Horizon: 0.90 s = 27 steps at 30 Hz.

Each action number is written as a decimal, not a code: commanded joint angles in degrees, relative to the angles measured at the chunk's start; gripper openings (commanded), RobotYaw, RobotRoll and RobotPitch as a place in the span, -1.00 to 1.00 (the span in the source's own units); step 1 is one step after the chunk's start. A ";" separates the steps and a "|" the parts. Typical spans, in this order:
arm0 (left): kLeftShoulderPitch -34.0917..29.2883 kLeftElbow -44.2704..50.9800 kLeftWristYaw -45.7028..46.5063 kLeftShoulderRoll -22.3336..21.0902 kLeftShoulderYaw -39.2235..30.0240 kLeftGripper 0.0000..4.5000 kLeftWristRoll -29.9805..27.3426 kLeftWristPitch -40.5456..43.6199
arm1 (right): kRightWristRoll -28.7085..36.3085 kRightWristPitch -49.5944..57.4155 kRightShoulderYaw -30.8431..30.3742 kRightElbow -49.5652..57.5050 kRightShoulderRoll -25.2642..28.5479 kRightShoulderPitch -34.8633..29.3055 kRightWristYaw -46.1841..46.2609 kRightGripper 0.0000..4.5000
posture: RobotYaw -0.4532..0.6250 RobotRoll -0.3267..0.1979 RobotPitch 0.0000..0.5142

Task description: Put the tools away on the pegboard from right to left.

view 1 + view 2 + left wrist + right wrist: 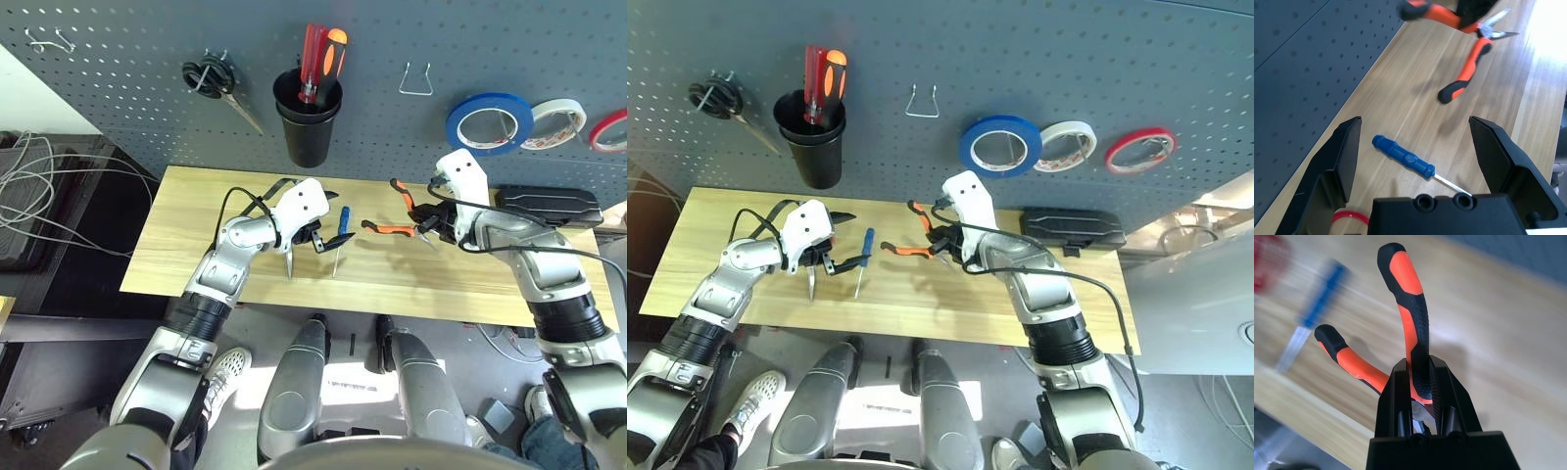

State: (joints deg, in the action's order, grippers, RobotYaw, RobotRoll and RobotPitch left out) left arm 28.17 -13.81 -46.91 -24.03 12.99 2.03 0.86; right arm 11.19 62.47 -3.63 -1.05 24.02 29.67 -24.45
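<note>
Lighting: bright, even illumination over the wooden tabletop (196,225) and pegboard (127,98). Floor (358,377): one strongly lit patch, burnt to white. Tabletop in left wrist view: white glare along one side, grain washed out there; soft, diffuse shadows beneath the pliers (1416,318). Right wrist view: soft shadows beside the pliers' handles; tabletop pale, with a broad milky sheen. Focus, left wrist view: blue-handled screwdriver (1403,155) crisp; nearer pliers handle softened. Focus, right wrist view: pliers' handles crisp; screwdriver, red item (1268,264), pegboard and tabletop grain blurred.
</note>
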 commanded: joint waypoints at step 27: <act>-0.93 -0.74 0.01 0.07 1.28 1.00 0.42 -0.20 | 0.95 29.00 10.22 13.74 -11.81 -2.44 21.67 0.67 | 0.07 0.25 0.28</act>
State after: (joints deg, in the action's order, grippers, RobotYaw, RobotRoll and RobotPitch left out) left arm 28.55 -14.27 -46.62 -23.89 13.57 2.11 0.77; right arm 11.35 88.61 8.04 11.16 11.94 28.19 -1.84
